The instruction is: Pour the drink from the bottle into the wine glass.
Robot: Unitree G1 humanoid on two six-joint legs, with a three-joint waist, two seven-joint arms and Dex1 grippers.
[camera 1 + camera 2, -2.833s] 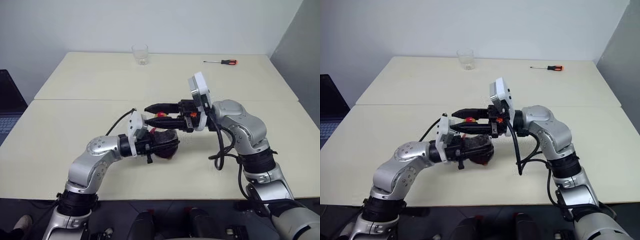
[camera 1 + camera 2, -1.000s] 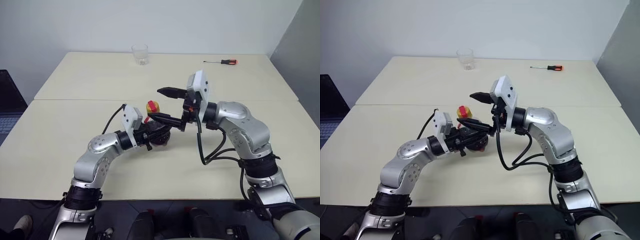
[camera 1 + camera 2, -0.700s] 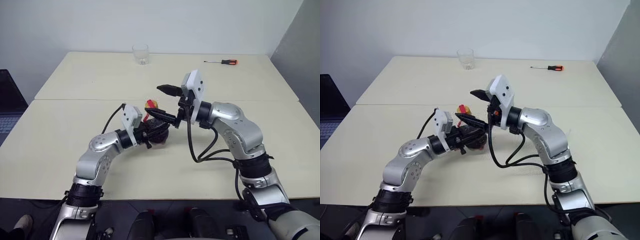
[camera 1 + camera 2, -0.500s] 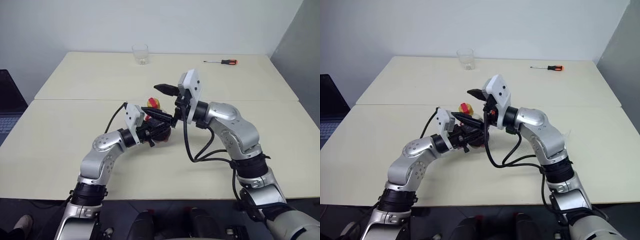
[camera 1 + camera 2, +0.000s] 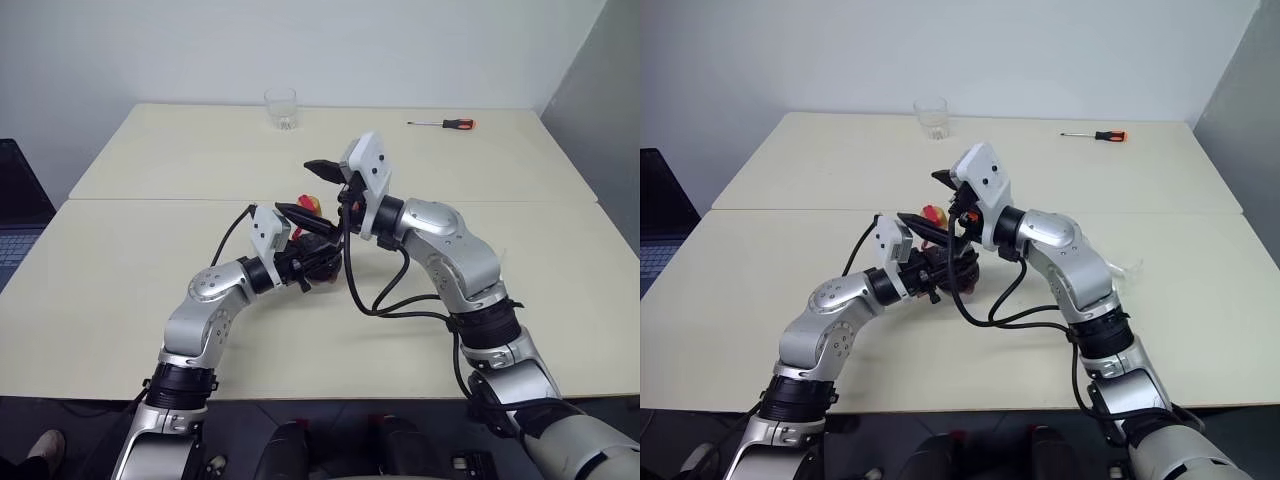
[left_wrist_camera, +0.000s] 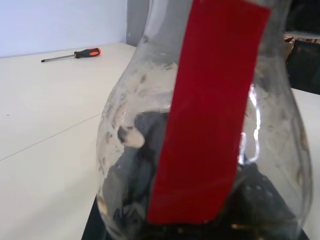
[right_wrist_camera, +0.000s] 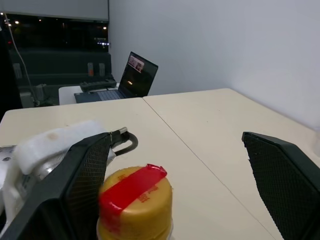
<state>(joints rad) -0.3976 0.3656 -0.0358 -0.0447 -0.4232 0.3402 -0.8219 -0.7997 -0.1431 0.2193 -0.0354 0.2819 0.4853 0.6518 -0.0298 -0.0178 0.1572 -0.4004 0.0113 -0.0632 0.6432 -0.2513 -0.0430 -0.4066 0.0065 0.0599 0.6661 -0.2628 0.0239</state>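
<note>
Two grippers work together at the middle of the table. The right gripper has its fingers spread wide, one on each side of the yellow cap, which carries a strip of red tape. In the right wrist view the cap is close to one finger and well apart from the other, so the gripper is around the cap but not yet closed on it. The left gripper is pressed together on the bottle, holding it by its rounded body and just above or on the table; from the head views I cannot tell for sure if the base touches the surface. The dark drink lies low in the bottle, behind the red label strip.

I judge that the step in hand is the opening of the bottle, before any pouring. The next move asks the right gripper to center itself on the cap, close firmly and turn, while the left one keeps the body from turning with it. Too strong a squeeze on the soft plastic could push liquid out when the cap comes off.

Further away, a short clear tumbler stands near the far edge, and a screwdriver lies at the far right. I cannot find a stemmed glass on the table here.
</note>
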